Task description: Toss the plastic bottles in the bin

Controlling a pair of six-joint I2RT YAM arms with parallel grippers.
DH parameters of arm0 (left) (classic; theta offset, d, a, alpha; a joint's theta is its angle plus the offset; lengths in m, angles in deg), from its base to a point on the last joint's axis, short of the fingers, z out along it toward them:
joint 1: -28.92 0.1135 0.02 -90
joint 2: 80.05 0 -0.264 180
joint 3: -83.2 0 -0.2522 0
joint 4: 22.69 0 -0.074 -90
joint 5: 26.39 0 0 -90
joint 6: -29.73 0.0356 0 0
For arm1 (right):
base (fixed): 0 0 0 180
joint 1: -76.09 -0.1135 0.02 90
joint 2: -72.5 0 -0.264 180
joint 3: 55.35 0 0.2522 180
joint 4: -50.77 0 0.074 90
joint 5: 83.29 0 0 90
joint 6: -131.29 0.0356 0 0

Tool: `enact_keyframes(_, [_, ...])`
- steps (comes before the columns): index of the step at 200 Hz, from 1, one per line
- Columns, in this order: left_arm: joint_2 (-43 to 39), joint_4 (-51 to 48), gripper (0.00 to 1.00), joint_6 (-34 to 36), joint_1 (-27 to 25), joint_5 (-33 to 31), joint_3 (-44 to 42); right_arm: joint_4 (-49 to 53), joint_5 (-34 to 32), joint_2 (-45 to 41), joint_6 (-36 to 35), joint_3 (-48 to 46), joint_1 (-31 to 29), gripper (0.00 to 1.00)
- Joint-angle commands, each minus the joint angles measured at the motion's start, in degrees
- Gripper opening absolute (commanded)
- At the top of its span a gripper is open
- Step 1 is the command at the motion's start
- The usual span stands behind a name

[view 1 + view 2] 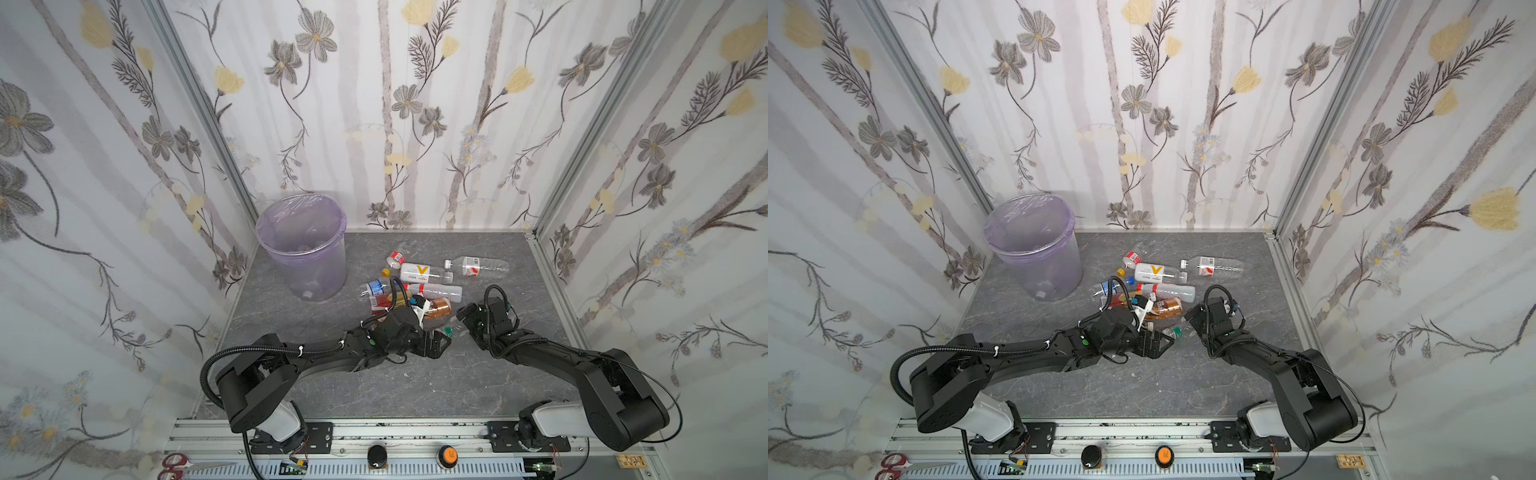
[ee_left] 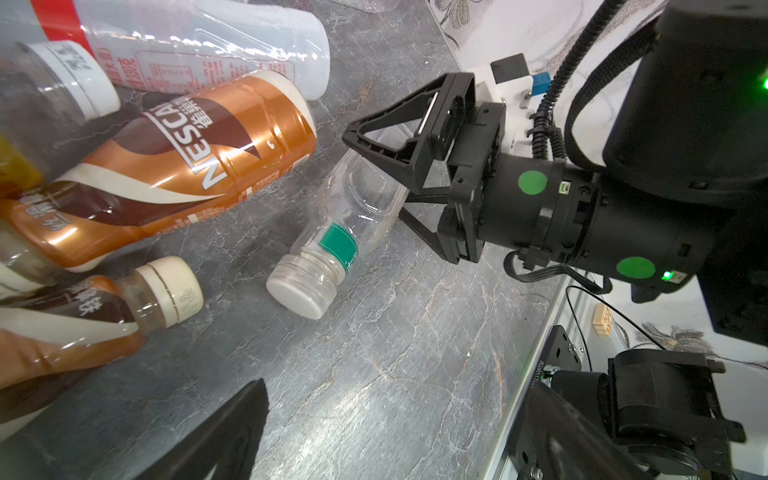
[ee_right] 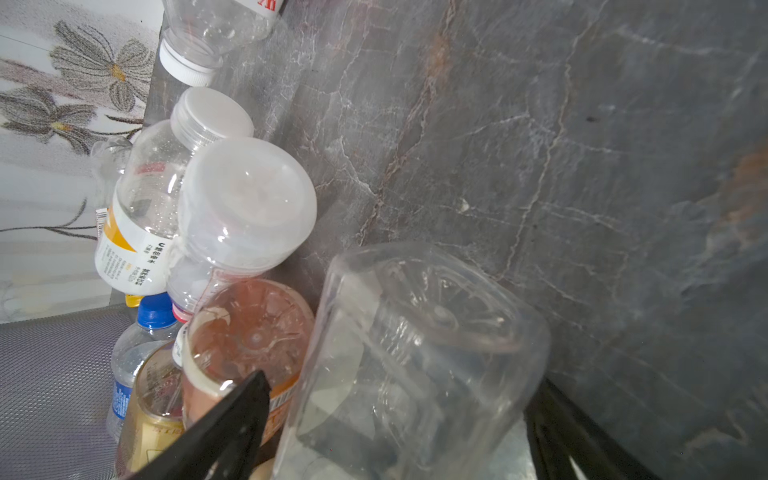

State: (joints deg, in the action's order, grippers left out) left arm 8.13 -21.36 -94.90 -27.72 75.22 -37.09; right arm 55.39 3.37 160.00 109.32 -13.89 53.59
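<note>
The bin [image 1: 328, 270] [image 1: 1059, 266], pale purple with a clear liner, stands at the back left. Several plastic bottles lie heaped mid-table, among them a white-labelled one [image 1: 419, 272] and a brown coffee one [image 2: 187, 166]. A clear bottle with a green band [image 2: 332, 241] [image 3: 415, 332] lies nearest the front. My right gripper [image 3: 399, 399] [image 1: 459, 320] [image 2: 374, 178] is open, its fingers on either side of this bottle's base, with a gap at one finger. My left gripper [image 2: 390, 415] [image 1: 438, 345] is open over bare table beside the bottle's cap.
A separate clear bottle with a red-and-white label [image 1: 478, 266] lies further back right. Flowered walls close the table on three sides. Along the front runs a metal rail [image 1: 415, 428] with two buttons, and red-handled scissors [image 1: 174, 465] lie at its left end.
</note>
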Motion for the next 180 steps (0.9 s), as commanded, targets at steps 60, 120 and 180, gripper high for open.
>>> enact_keyframes(60, [0.0, -0.2, 1.00, 0.8, 0.1, -0.9, 0.3, 0.1, 2.5, 1.6, -0.8, -2.7, 1.3, 0.84])
enact_keyframes(120, [-0.5, -0.2, 1.00, 0.9, 0.4, -1.2, -0.3, -0.3, 2.8, 3.5, -2.0, -2.6, 1.4, 0.79])
enact_keyframes(180, [-0.9, -0.2, 1.00, 1.1, 0.4, -1.4, -0.8, -2.9, 3.0, 5.7, -2.0, -4.1, 2.4, 0.69])
